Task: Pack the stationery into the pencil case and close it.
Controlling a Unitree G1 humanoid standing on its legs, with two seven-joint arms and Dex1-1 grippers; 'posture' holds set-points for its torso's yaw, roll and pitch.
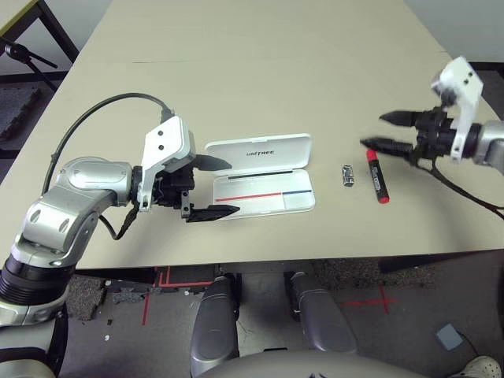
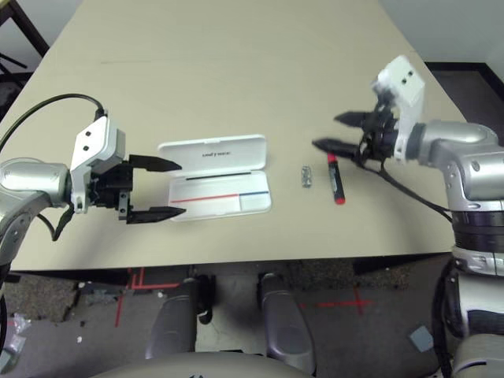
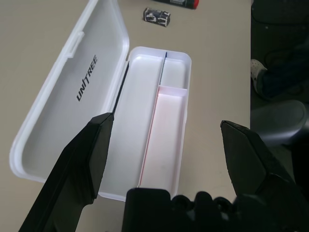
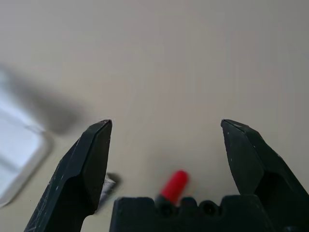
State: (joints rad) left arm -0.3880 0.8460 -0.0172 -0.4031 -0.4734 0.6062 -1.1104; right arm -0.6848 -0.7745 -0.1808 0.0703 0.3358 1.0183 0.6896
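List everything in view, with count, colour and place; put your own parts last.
Case: one, white with red and blue stripes, open on the table.
Marker: one, red and black, on the table, right of the case.
Small piece: one, silver and black, between case and marker.
Table: one, beige, under them all.
Left gripper: one, black, open, at the case's left end.
Right gripper: one, black, open, near the marker.

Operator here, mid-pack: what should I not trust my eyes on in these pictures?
- Lettering on the red and black marker: too small in the left eye view.
- Exact kind of the small silver-black piece: too small in the left eye view; partly hidden by the right gripper in the right wrist view.
- Near end of the pencil case: hidden by the left gripper in the left wrist view.
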